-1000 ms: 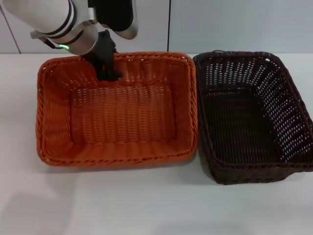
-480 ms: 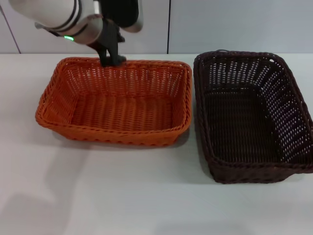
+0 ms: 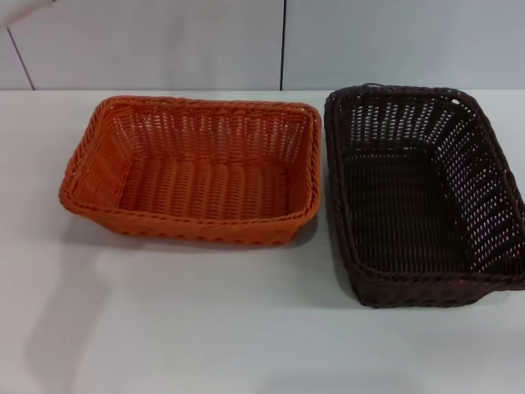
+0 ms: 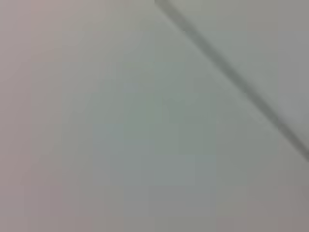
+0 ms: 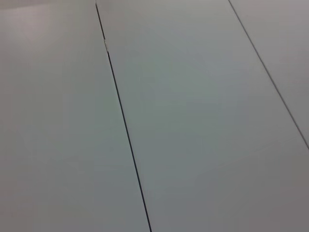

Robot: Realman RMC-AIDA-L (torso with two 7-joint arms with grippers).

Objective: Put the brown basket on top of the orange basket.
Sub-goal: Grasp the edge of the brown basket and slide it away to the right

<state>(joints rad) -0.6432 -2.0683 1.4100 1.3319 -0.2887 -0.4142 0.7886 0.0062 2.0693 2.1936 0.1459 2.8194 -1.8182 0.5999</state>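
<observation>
The orange basket [image 3: 197, 171] rests flat on the white table, left of centre in the head view. Right beside it stands the brown basket [image 3: 418, 193], its near-left rim almost touching the orange one's right rim. Both are empty and upright. Neither gripper shows in any view. The left and right wrist views hold only pale wall panels with dark seams.
The white table [image 3: 246, 328] stretches bare in front of both baskets. A panelled wall [image 3: 369, 41] with a vertical seam rises right behind them. The brown basket reaches close to the head view's right edge.
The left arm, which held the orange basket's far rim, lowered it flat, let go and lifted up out of view. The brown basket has not moved.
</observation>
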